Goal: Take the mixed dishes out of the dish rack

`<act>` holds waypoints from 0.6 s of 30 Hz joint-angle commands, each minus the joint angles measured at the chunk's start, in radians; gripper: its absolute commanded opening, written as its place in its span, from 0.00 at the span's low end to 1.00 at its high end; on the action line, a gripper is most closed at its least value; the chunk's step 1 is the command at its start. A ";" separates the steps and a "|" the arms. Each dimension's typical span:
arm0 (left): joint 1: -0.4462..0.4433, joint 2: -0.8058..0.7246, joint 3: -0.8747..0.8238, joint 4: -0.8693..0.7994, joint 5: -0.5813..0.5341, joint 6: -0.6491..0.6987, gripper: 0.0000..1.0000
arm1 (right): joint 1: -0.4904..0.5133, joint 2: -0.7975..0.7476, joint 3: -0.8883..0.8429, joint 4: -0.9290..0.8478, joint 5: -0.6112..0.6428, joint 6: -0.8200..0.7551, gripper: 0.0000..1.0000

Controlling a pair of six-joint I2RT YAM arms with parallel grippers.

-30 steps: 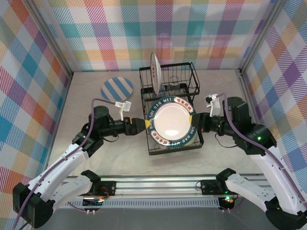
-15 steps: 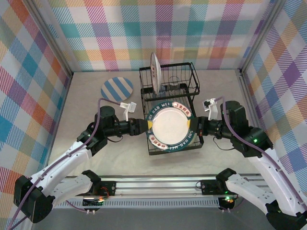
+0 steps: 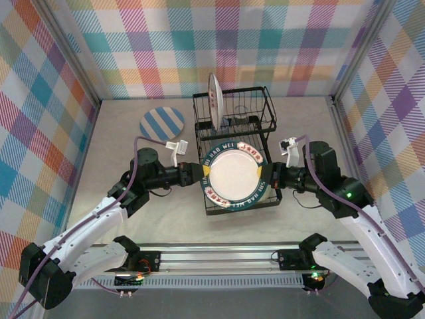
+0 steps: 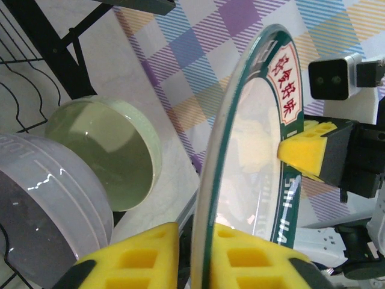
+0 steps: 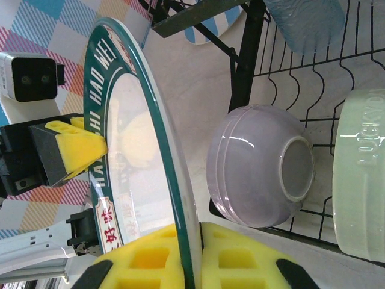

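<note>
A white plate with a dark green lettered rim (image 3: 234, 174) hangs flat above the lower tray of the black wire dish rack (image 3: 265, 106). My left gripper (image 3: 202, 174) is shut on its left rim, the yellow pads (image 4: 252, 253) either side of the edge. My right gripper (image 3: 267, 181) is shut on the opposite rim (image 5: 189, 232). Below the plate, a lavender bowl (image 5: 252, 168) and a pale green bowl (image 4: 105, 153) lie in the rack. A bluish glass tumbler (image 5: 307, 21) sits further back. Another plate (image 3: 214, 100) stands upright in the rack's back left.
A blue-and-white striped plate (image 3: 162, 123) lies flat on the table left of the rack. Checked walls close in the table on three sides. Bare tabletop lies to the left and right of the rack.
My left gripper has moved right to the plate's left rim and shut on it. The plate, held by the right gripper, has shifted a little to the left.
</note>
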 commanded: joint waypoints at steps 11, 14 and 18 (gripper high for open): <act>-0.011 -0.074 -0.008 -0.031 -0.124 0.017 0.00 | -0.008 -0.008 -0.023 0.143 -0.042 0.002 0.28; -0.011 -0.086 -0.001 -0.027 -0.140 -0.003 0.00 | -0.008 -0.027 -0.032 0.152 -0.036 -0.010 0.73; -0.011 -0.091 0.017 -0.015 -0.148 -0.037 0.00 | -0.009 -0.039 -0.038 0.154 -0.031 -0.039 0.99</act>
